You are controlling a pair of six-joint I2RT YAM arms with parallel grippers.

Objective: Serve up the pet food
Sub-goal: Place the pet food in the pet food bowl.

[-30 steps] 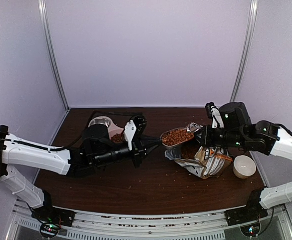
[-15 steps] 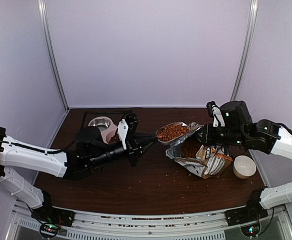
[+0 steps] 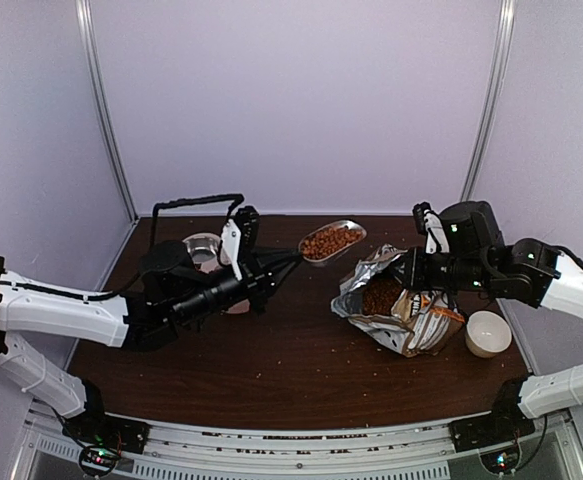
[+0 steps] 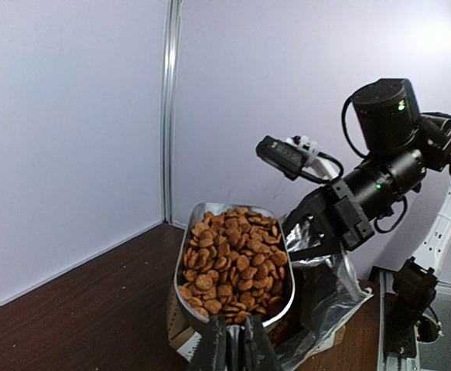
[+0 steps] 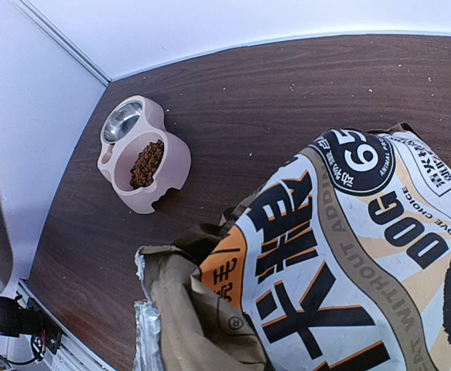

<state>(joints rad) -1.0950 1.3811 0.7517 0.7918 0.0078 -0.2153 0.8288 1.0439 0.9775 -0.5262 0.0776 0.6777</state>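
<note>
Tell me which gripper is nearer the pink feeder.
Left. The left gripper, holding the scoop, hangs just to the right of the feeder. The right gripper grips the bag, much farther off to the feeder's right.

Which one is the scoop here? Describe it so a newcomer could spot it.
Start at the dark brown wooden table; above its far middle, the left arm's fingers hold a shiny metal scoop. Unlike the crumpled foil-lined bag lying to its right, it is raised and heaped with reddish-brown kibble.
</note>
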